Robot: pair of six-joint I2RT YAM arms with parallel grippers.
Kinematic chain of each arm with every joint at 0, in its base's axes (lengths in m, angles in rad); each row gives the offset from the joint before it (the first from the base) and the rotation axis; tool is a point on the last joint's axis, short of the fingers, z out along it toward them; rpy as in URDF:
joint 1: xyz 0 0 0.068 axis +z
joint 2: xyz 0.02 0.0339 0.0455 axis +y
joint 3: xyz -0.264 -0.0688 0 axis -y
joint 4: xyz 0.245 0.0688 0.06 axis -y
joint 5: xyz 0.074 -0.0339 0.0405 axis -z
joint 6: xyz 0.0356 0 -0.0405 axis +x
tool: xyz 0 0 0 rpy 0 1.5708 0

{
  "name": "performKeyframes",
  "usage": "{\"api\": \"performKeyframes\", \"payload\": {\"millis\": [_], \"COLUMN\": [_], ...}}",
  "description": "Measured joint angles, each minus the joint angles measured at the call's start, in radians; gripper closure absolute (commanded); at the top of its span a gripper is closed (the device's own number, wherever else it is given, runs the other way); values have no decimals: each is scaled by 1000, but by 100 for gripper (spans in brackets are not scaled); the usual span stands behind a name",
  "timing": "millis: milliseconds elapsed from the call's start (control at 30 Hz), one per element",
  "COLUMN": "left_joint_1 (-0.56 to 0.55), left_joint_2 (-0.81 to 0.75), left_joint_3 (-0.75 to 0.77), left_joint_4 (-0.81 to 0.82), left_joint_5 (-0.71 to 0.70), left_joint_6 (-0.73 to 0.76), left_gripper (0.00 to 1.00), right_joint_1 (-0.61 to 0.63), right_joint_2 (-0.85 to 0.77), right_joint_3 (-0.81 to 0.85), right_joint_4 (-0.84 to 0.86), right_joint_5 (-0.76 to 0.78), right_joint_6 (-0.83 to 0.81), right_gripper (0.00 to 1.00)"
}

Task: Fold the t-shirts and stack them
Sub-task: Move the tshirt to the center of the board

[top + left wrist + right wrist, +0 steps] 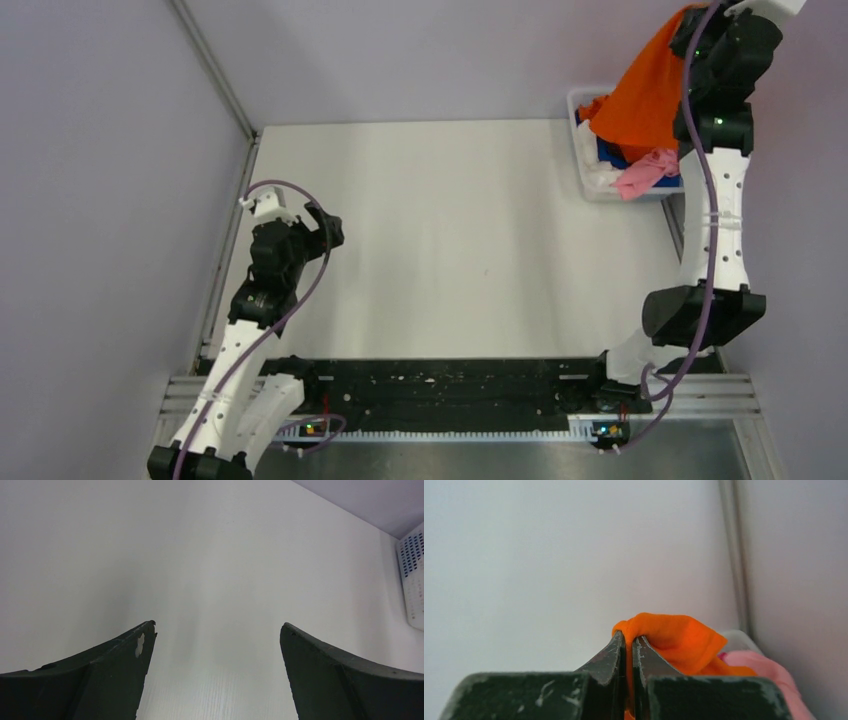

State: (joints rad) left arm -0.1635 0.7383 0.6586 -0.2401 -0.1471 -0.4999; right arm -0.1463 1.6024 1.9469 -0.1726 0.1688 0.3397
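Note:
My right gripper point(697, 22) is raised high at the back right, shut on the bright orange t-shirt point(648, 85), which hangs down from it to the white bin point(584, 178). In the right wrist view the jaws point(629, 639) pinch a fold of the orange t-shirt point(679, 639). A light pink t-shirt point(645, 172) drapes over the bin's near rim and shows in the right wrist view point(769, 667). Blue cloth point(612, 153) and white cloth point(600, 172) lie in the bin. My left gripper point(325, 222) hangs open and empty over the table's left side, with its jaws point(217, 630) wide apart.
The white table point(450, 240) lies between the arms. Grey walls close the left, back and right sides. A metal rail point(215, 70) runs down the left corner. The bin's perforated wall point(412, 575) shows at the right edge of the left wrist view.

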Motion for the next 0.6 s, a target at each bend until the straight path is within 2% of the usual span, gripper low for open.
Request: {"api": "performKeyframes", "payload": {"millis": [167,367,600], "left_joint_1": [0,0,0], "left_joint_2": [0,2,13], "left_joint_3": [0,0,0], "left_joint_4": [0,1,0], "left_joint_5": [1,0,-5], "left_joint_6": [-4,-14,-35], "left_gripper": [1,1,1], "right_joint_1": [37,304,545], "right_joint_2": [-18,-19,-11], "right_joint_3": [75,223,235], "right_joint_4": [84,86,75], "right_joint_5": [-234,-399,-575], "right_joint_6": [78,34,27], "right_gripper": [100,100,100]}}
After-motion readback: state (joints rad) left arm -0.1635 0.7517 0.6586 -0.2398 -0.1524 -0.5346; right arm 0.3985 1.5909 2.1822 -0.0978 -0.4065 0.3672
